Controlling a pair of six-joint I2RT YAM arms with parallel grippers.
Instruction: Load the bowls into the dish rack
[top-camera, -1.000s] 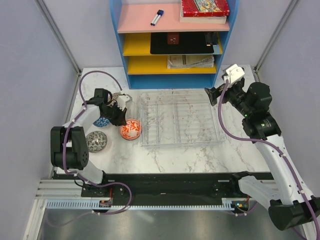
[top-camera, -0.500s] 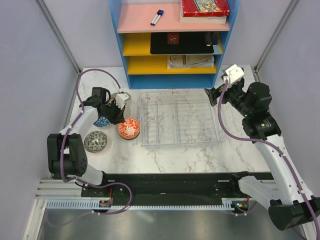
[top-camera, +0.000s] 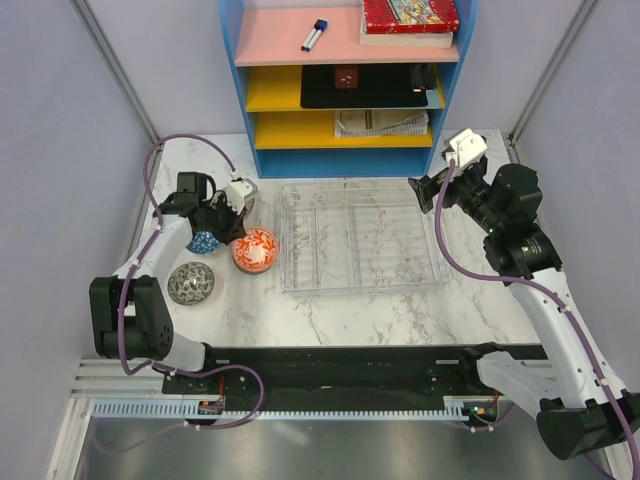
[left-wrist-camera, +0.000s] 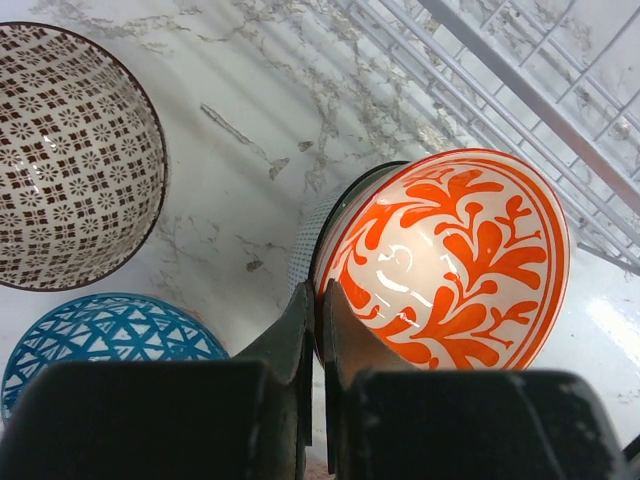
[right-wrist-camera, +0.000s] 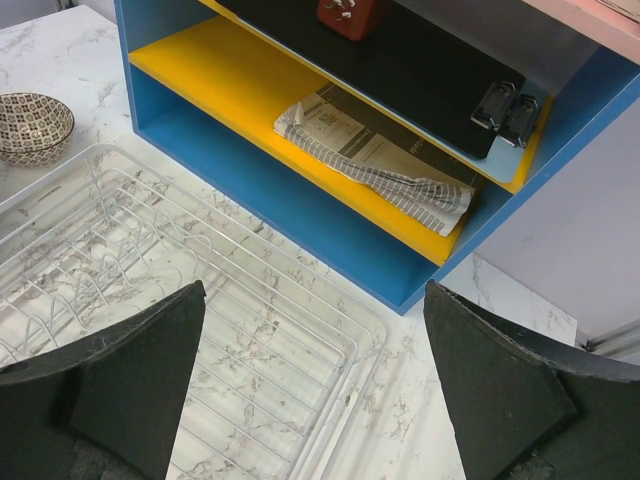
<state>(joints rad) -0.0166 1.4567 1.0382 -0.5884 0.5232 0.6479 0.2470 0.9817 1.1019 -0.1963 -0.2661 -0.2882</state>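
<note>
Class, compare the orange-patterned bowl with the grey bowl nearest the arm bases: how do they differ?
The orange bowl is tilted, its rim pinched by the left gripper; the grey bowl sits flat, untouched. The orange bowl lies nearer the dish rack than the grey bowl. Both are small, round, patterned, and outside the rack.

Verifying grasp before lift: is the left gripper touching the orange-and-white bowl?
Touching. The left wrist view shows the left gripper shut on the rim of the orange-and-white bowl, both fingers pinching it with no gap.
</note>
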